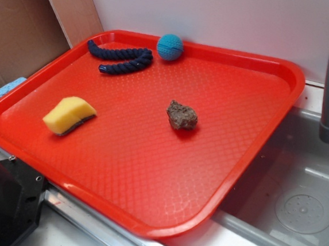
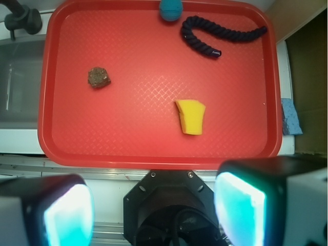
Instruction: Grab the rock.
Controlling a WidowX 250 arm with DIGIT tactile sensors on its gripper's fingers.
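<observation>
The rock, on the tray, looks hard, rough and light; best pinched across its middle. The gripper hangs spread, empty.

On the red plastic tray, the rough brown-grey rock lies mid-tray, the yellow sponge wedge well apart, and the teal ball beside the dark blue rope at the far rim.
</observation>
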